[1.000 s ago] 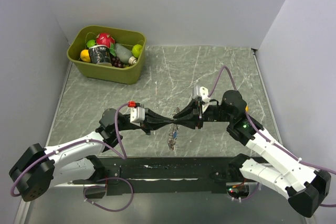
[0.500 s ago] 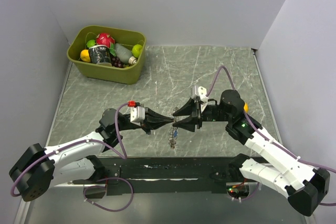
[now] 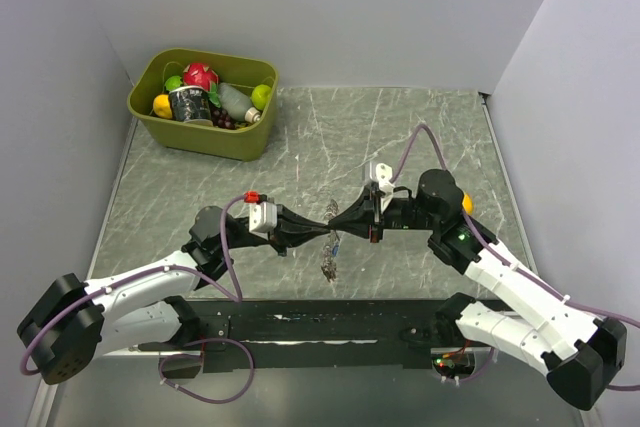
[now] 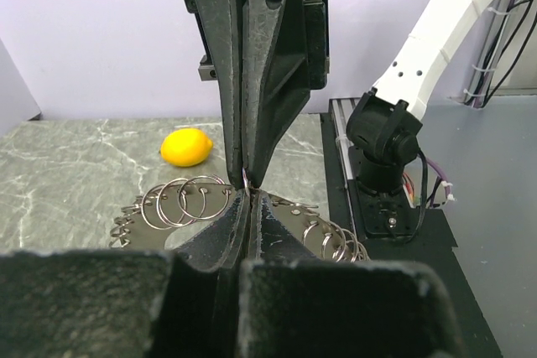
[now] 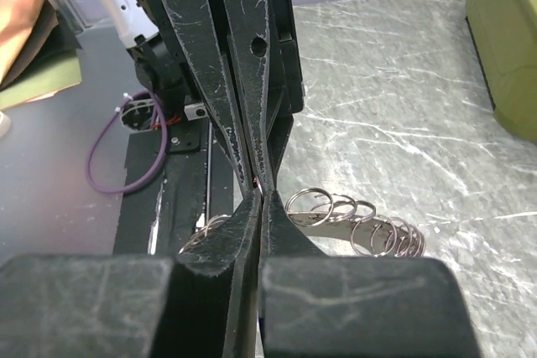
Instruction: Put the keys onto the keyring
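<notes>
— Where are the keys right now?

— Right under the spot where my two claws meet, hanging with the split rings well above the counter. From the left wrist I see loops fanned out on both sides below the tips, with toothed blades poking out among them. I can't tell whether any key is threaded onto a ring.

— What just changed?

— The right claw. Half a second back I had it spread wide, its tips either side of the other one's nose. Now it has snapped fully closed, nose to nose with the left claw, which has stayed pinched tight the whole second.

— Is either one holding anything?

— There's a glint of something thin right where the tips meet. It's too small for me to say whether it's a ring or a key, or which claw has it.

— So what does that mean for the job?

— I read it as a regrip: I let go and bit again, probably for better purchase on something fine. The bunch below the tips hasn't shifted, so I'd call the task barely advanced. Out behind the right claw there's only a lemon, which plays no part
</notes>
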Robot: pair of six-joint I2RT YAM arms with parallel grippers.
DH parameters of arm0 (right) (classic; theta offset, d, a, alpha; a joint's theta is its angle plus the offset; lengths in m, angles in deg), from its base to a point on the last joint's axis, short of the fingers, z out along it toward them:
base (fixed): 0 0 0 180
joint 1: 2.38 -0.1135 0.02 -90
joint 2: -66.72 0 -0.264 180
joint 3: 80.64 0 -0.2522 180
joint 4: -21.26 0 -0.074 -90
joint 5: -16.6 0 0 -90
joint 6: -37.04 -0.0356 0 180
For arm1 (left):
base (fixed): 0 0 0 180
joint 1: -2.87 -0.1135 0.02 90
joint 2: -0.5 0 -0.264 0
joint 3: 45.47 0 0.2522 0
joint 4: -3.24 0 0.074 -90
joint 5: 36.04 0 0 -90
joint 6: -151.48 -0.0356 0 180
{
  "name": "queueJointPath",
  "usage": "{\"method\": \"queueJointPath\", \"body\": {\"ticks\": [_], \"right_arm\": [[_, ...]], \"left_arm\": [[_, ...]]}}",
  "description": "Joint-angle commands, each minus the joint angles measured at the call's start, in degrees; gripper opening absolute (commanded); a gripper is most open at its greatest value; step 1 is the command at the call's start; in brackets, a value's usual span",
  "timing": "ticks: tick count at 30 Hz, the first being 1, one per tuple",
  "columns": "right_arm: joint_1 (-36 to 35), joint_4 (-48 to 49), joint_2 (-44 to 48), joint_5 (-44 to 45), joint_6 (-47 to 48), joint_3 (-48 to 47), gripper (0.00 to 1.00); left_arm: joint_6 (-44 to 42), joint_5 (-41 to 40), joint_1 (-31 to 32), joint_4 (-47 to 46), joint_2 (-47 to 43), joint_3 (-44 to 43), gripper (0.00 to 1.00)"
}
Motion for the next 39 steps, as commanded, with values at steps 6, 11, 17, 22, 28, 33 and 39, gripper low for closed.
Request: {"method": "queueJointPath", "body": {"ticks": [6, 11, 17, 22, 28, 33, 39], "right_arm": [[-0.1, -10.9, -5.0, 3.0, 7.0, -7.6, 0.0], [-0.1, -14.7, -5.7, 4.1, 8.8, -8.9, 0.0], [-0.1, -14.0, -6.1, 3.0, 8.7, -9.1, 0.0], [-0.1, -14.4, -6.6, 2.7, 8.8, -9.1, 0.0], [-0.1, -13.3, -5.6, 3.6, 8.0, -8.2, 0.01], [-0.1, -10.4, -3.1, 5.6, 6.3, -6.2, 0.29], [-0.1, -7.8, 0.1, 8.6, 5.1, -4.1, 0.6]], "left_arm": [[-6.8, -1.4, 0.2, 9.4, -1.7, -5.6, 0.07], [-13.0, -2.4, 0.2, 19.0, -3.3, -8.7, 0.21], [-13.3, -1.4, 0.1, 20.6, -3.1, -9.5, 0.2], [-13.1, -0.8, 0.2, 20.3, -2.0, -10.1, 0.01], [-12.1, -0.6, 0.2, 17.8, -2.2, -9.0, 0.01], [-11.1, -1.3, 0.2, 14.8, -2.7, -7.3, 0.01], [-10.7, -2.0, 0.2, 14.1, -3.4, -6.2, 0.01]]}}
